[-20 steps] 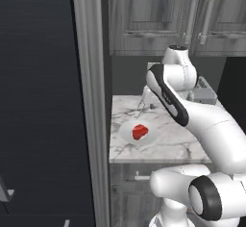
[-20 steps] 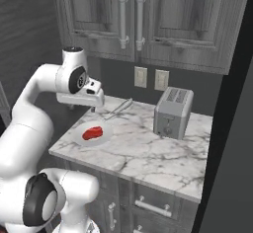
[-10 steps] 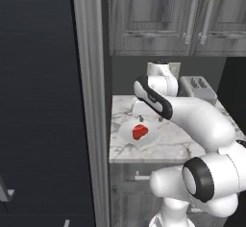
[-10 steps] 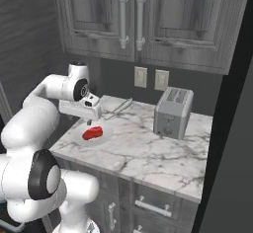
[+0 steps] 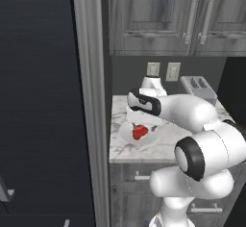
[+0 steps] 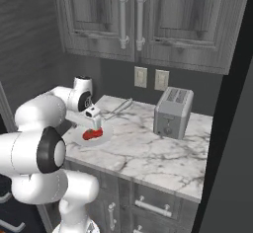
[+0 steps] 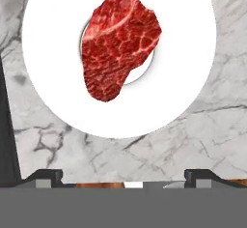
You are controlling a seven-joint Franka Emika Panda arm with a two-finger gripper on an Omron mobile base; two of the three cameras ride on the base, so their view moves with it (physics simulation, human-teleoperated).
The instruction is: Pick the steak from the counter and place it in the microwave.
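The steak, a red marbled chunk, lies on a round white plate on the marble counter. My gripper hangs just above it, open, its two dark fingertips set wide apart with nothing between them. From the right base view the gripper points down right over the steak near the counter's left end. In the left base view the steak shows under my forearm on the plate. The microwave is out of view.
A silver toaster stands at the back of the counter, right of the plate. A long grey utensil lies behind the plate. Wall outlets and upper cabinets are above. A tall dark panel closes off the left.
The arm has swung forward and down, bringing the hand from high above the steak to just above it. The gripper has stayed open and the steak has not moved.
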